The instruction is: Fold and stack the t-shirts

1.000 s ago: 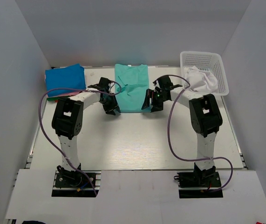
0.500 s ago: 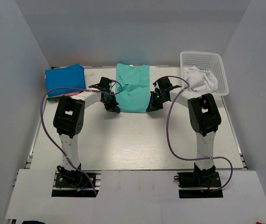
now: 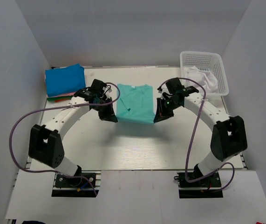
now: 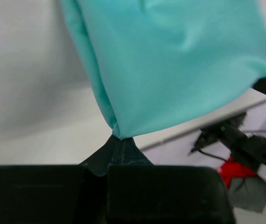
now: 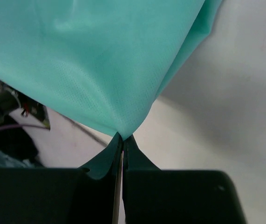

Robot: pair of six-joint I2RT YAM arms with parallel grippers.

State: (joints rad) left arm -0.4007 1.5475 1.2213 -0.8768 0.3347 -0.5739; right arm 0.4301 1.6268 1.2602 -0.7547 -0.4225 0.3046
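Far left: bright blue t-shirt (image 3: 65,78) is lying folded atop red-pink t-shirt (image 3: 58,95), at table's (image 3: 137,144) back-left corner. L gripper (image 3: 110,117) is pinching near-left corner of teal-green t-shirt (image 3: 135,102), jaws clamped on cloth. Shirt's near edge is stretching btwn both grippers, mid-table. R gripper (image 3: 159,116) is clamping near-right corner. Far right: white t-shirt (image 3: 201,79) is sitting crumpled in mesh basket (image 3: 202,58).

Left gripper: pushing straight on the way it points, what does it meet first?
The teal-green t-shirt itself: the left gripper is shut on its corner, cloth spreading directly ahead. Past that, probably the white table, though depth is unclear.
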